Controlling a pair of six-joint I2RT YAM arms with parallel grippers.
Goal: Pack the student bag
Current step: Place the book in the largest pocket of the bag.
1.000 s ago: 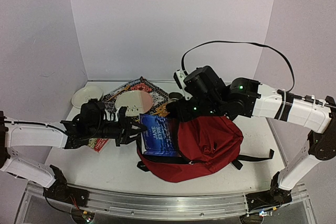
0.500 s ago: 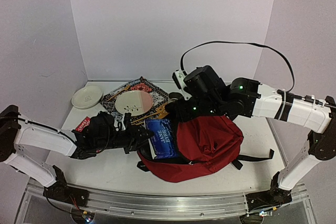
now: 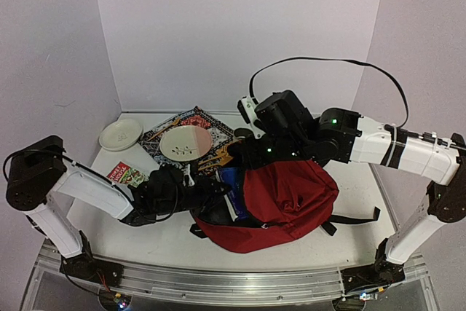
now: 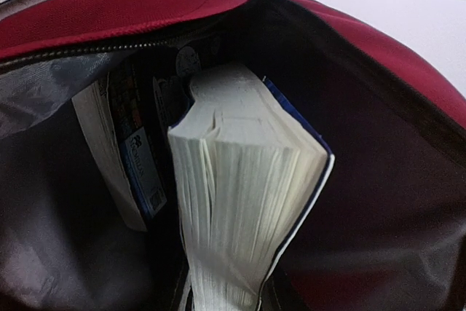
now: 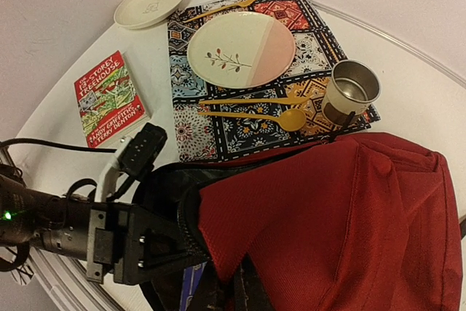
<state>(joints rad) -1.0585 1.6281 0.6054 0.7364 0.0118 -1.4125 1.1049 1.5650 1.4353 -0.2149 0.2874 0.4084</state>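
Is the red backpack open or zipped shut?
Open. In the left wrist view the student bag gapes, zipper parted, with a thick blue-covered book inside.

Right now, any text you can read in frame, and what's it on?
"STOREY TREEHOUSE": red book, front cover; the number before it is unclear.
"ANDY GRIFFITHS & TERRY DENTON": same cover, lower edge.
Books inside the bag: cover print too blurred to read.
No other text is readable.

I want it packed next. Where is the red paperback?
Top view: the red paperback lies flat at the table's left, beside the patterned cloth, just below the small plate.
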